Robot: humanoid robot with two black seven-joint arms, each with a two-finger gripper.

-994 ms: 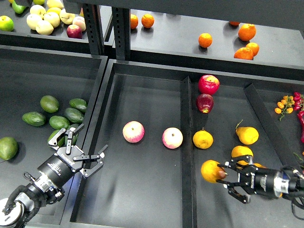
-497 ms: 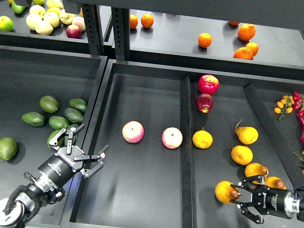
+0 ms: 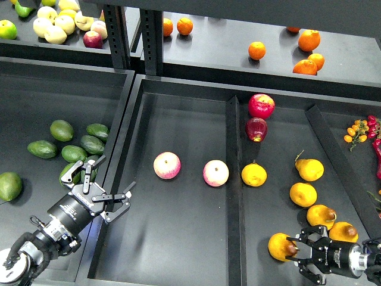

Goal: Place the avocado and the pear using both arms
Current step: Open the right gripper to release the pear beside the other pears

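My right gripper (image 3: 296, 255) is at the front of the right tray, its fingers closed around a golden yellow-orange pear (image 3: 278, 246) with a brown patch at the stem, held low over the tray floor. My left gripper (image 3: 98, 189) is open and empty over the wall between the left and middle trays. Several dark green avocados (image 3: 92, 144) lie in the left tray. The nearest avocado (image 3: 68, 173) lies just beside and partly under my left gripper's upper finger (image 3: 80, 171).
Two pink-and-yellow apples (image 3: 167, 165) lie in the middle tray. Several yellow pears (image 3: 303, 195) and two red apples (image 3: 261, 106) lie in the right tray. A paler green fruit (image 3: 9, 186) sits far left. A divider wall (image 3: 233, 179) separates the middle and right trays. The shelf behind holds oranges (image 3: 309, 40).
My right gripper carried the pear toward the front right of the right tray and lowered it. My left arm has not moved.
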